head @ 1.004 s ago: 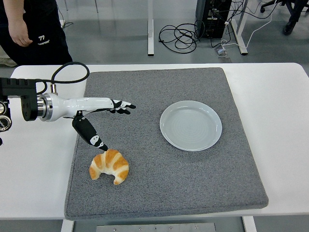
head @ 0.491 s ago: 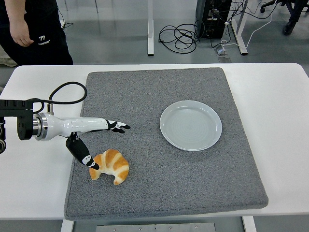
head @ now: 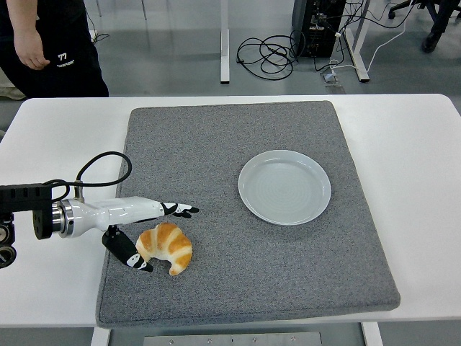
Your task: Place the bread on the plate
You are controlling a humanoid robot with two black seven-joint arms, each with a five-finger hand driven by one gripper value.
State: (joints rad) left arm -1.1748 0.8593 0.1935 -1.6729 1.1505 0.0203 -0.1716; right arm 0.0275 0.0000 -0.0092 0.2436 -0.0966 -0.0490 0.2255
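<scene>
Left robot hand (head: 148,232) sits spread apart around the golden crescent croissant (head: 165,247), thumb underneath, looks set to grab it for the round pale-blue plate (head: 284,187) at 2 o'clock.

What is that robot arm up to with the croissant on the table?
The robot's left hand has come in from the left and is set around the croissant on the grey mat, fingers stretched past its far side and thumb at its near side. It has not closed on it or lifted it yet. The plate sits empty to the right, apart from the bread. A person stands behind the table, not touching anything. The right arm is out of view.
</scene>
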